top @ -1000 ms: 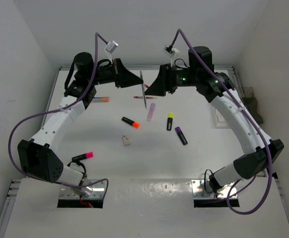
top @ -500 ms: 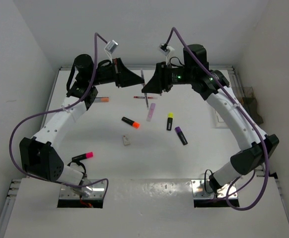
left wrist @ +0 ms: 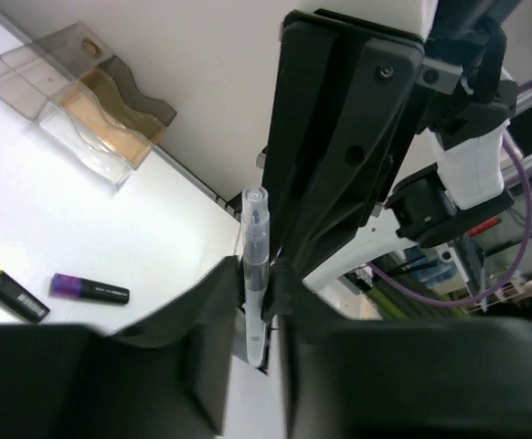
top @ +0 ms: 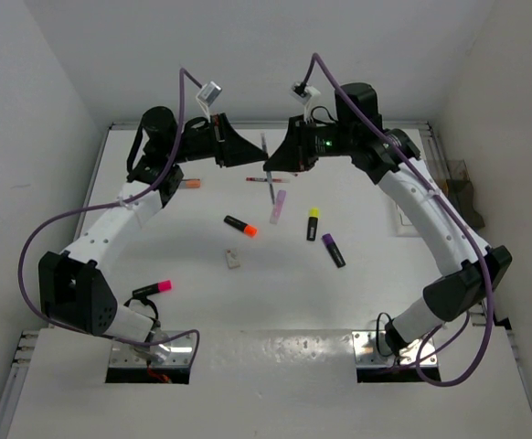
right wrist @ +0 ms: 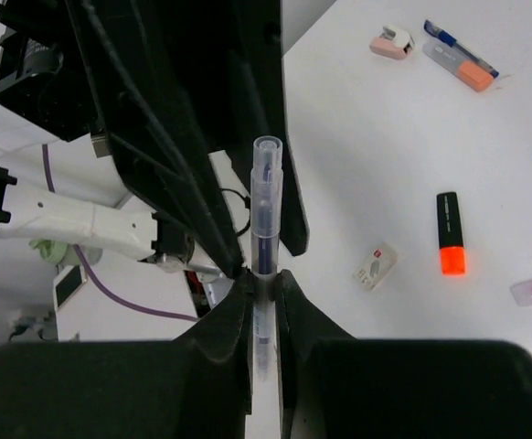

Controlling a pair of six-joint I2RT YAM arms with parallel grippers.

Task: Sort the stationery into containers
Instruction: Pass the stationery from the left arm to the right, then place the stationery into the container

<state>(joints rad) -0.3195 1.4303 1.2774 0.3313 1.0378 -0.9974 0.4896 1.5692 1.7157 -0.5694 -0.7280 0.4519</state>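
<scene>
both arms meet above far middle of table (top: 367, 283). left gripper (top: 253, 157) and right gripper (top: 274, 164) face each other, tips nearly touching. clear pen (top: 266, 166) upright between them, off table. wrist views: right gripper's jaws narrowed to pen width, clamped on pen's lower part; left gripper's jaws opening around pen. below on table: lilac marker (top: 277, 207), orange highlighter (top: 240, 225), yellow highlighter (top: 312, 223), purple highlighter (top: 333, 250), white eraser (top: 234, 260). pink highlighter (top: 153, 289) near left base. clear trays (left wrist: 74, 96) by wall.

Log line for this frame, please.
stage: likely pen handover | right gripper: shut on clear pen | left gripper: straddles same pen, opening
</scene>
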